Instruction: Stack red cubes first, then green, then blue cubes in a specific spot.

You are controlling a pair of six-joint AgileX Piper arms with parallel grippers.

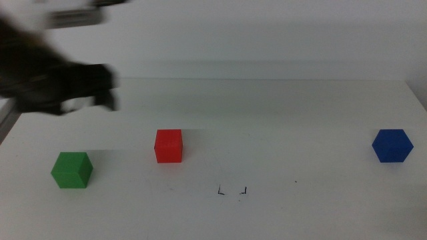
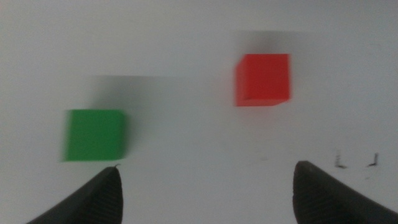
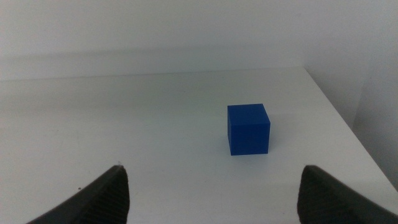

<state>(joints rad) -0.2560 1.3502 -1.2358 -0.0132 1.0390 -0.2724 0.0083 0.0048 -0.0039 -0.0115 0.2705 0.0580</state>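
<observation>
— Where's the middle camera looking from?

— High at the near side, facing forward and down over the white worktop (image 1: pixel 267 113). It takes in the red cube (image 1: pixel 168 146), green cube (image 1: pixel 71 170), blue cube (image 1: pixel 392 145) and the corner marks (image 1: pixel 232 191).

— And the left wrist one?

— Much closer, hanging over the worktop's left part behind its left end effector (image 2: pixel 205 186). It shares the red cube (image 2: pixel 262 79), green cube (image 2: pixel 94 135) and corner marks (image 2: pixel 356 161) with the middle view, though blurred.

— The right wrist?

— Low, behind the right end effector (image 3: pixel 211 190), looking across the worktop's right part towards the wall. The blue cube (image 3: pixel 249 129) is all it shares with the middle view; the two wrist views share nothing.
</observation>
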